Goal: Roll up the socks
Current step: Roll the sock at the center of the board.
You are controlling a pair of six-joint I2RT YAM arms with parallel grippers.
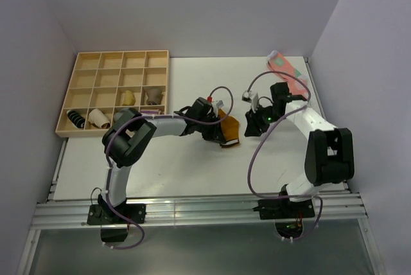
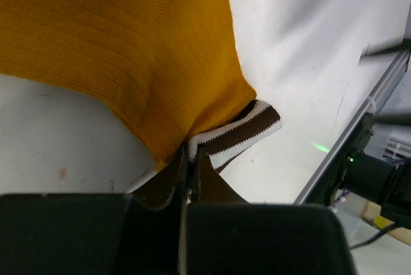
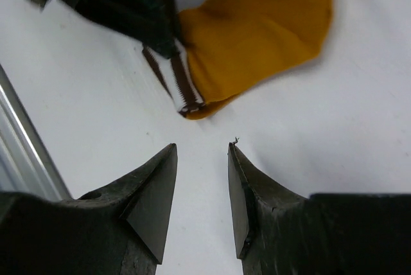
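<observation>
Wooden compartment tray sits far left on the white desk with a few rolled bundles in it, not part of this. Next over, the left claw is clamped tight on the mustard-orange ankle sock, pinching it right at the dark brown cuff with the thin white stripes. My worry: that's a thin bite on the cuff edge only, and the sock body looks bunched and draped rather than laid flat, so if the other arm tugs or pushes the fabric it could slide out of the pinch. A roll started on bunched cloth would probably come out lopsided too. Position-wise, the sock fans out from the left claw's tips toward the middle of the desk, with the cuff corner poking out just beside the fingers. The right claw has its jaws apart with nothing between them, pointed at the sock's near edge, close but not touching. Far right at the back lies a pink sock with pale spots, well apart from all this.
</observation>
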